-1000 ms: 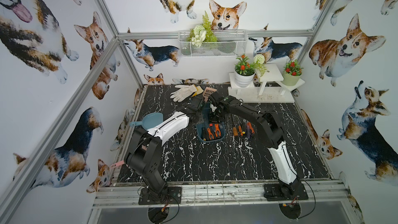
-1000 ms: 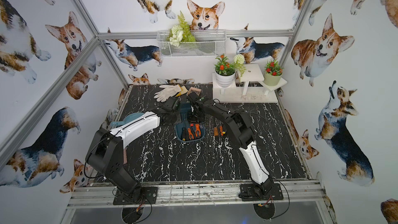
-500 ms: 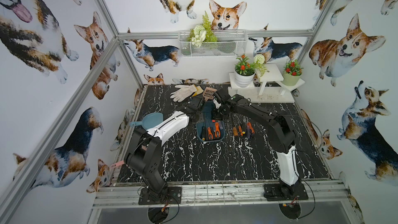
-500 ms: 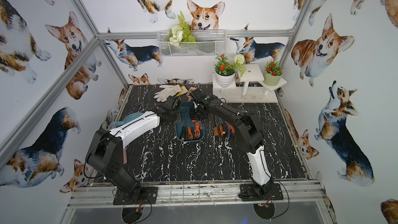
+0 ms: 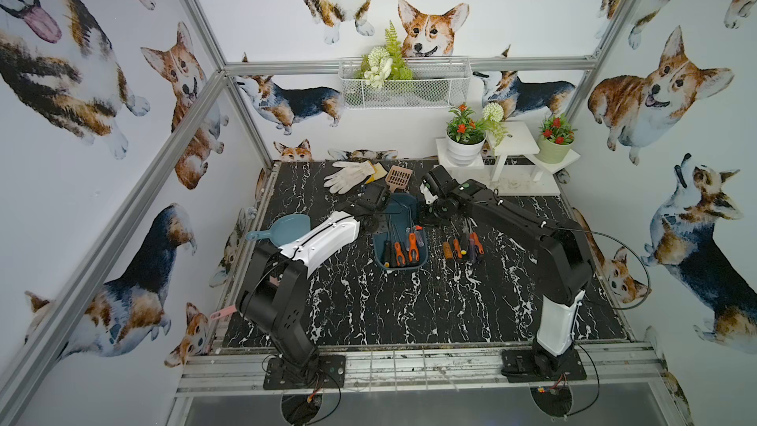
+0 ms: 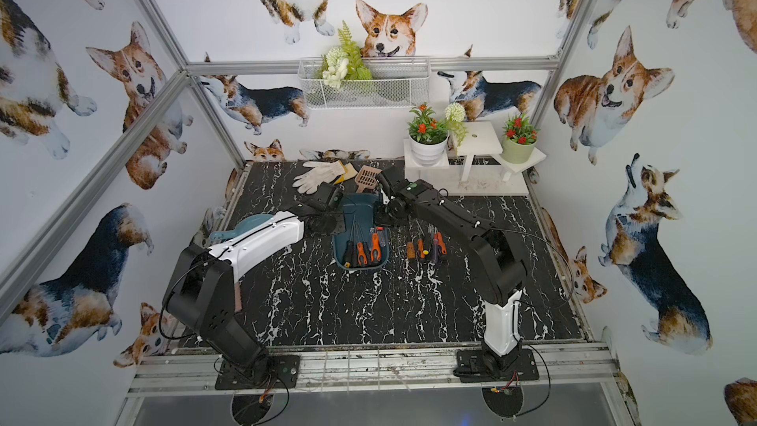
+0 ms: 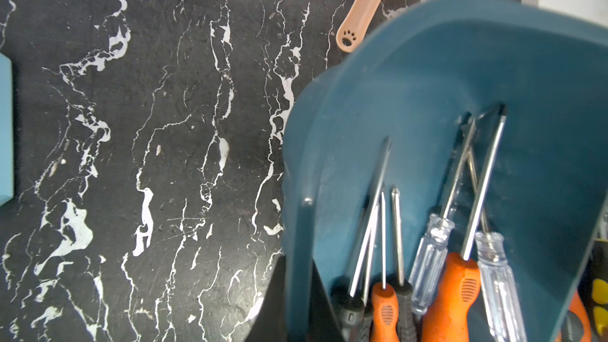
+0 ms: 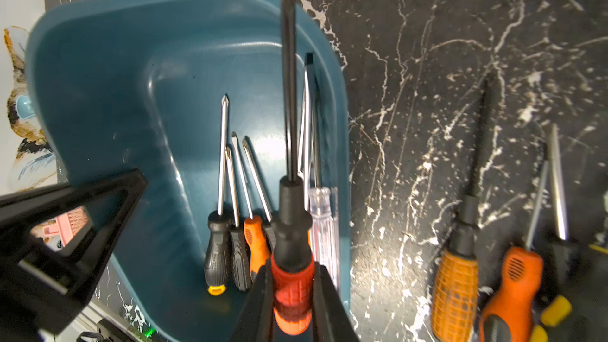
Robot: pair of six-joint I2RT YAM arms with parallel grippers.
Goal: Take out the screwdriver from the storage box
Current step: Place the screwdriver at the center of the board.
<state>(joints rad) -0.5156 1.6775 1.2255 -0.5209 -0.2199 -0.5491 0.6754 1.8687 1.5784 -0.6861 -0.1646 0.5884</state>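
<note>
Two arms are both leaning in toward the far middle of the black marble table (image 5: 368, 309), so here's the pose rundown. The left arm (image 5: 323, 239) comes up from its base at the front, folds at the elbow and stretches its white forearm toward the storage box (image 5: 403, 267), with the wrist ending right by the far part of the box's left long side. In the left wrist view the left gripper (image 7: 299, 304) has its black fingers pressed together on the box's side wall, one outside and one inside. The right arm (image 5: 512, 219) goes up from its own base, bends at a high elbow, then runs a long black forearm back and leftward, with the wrist dipping down at the far right corner of the box. The right gripper (image 8: 292, 278) is pinching a screwdriver (image 8: 291, 222) by its red and black handle, a finger on each side of the red part. Its dark shaft points out over the inside of the box. It sits above the other screwdrivers (image 8: 237, 245) lying in the box, a mix of orange, black and clear handles. A few loose screwdrivers (image 5: 461, 245) lie on the table just right of the box. Can't tell from the top views whether the box's far end is lifted off the table.
</note>
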